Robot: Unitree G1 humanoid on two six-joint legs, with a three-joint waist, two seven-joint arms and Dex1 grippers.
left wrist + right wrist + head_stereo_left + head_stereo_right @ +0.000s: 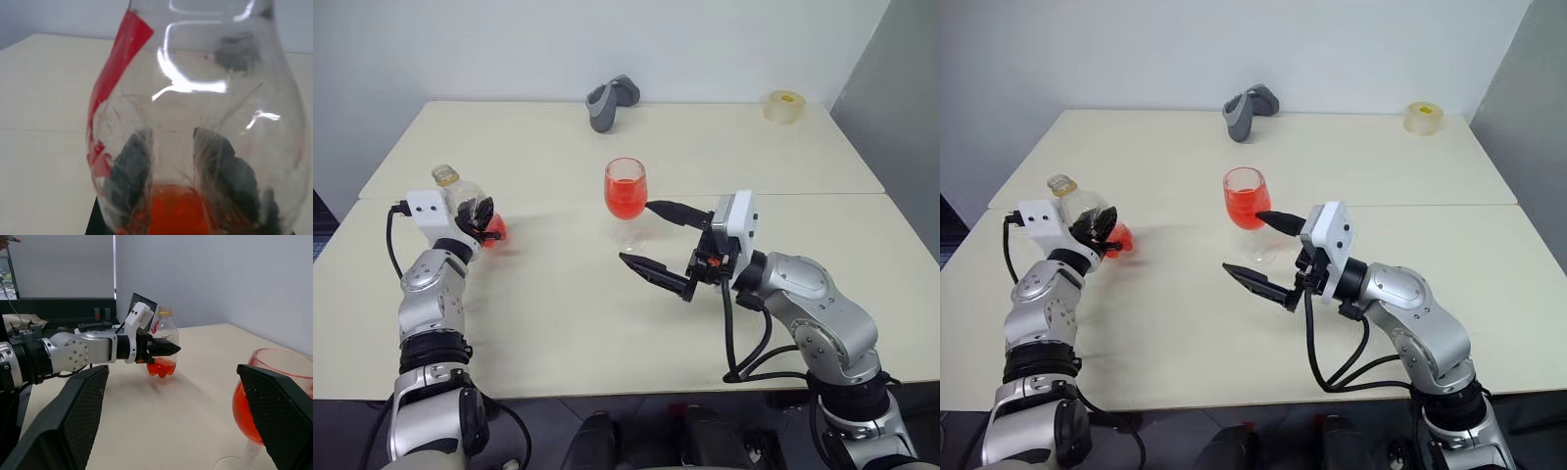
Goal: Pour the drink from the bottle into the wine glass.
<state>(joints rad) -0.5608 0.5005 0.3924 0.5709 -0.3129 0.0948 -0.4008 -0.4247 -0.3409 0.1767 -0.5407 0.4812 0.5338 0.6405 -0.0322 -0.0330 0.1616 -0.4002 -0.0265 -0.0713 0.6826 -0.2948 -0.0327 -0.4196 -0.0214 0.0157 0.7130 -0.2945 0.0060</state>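
Right gripper (663,245) gapes beside the clear stemmed wine glass (626,191) of red-pink drink (625,202) mid-tabletop (558,313), while the left gripper (481,220) clamps the small clear plastic bottle (460,196) upright.

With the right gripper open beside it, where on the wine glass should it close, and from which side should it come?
Probably low on the bowl of the wine glass, approached level from the robot's right, where the open right gripper is already beside it. The glass stands upright, filled well up with red drink; the thin stem gives the black fingers little to bear on, and a level grip should avoid tipping it.
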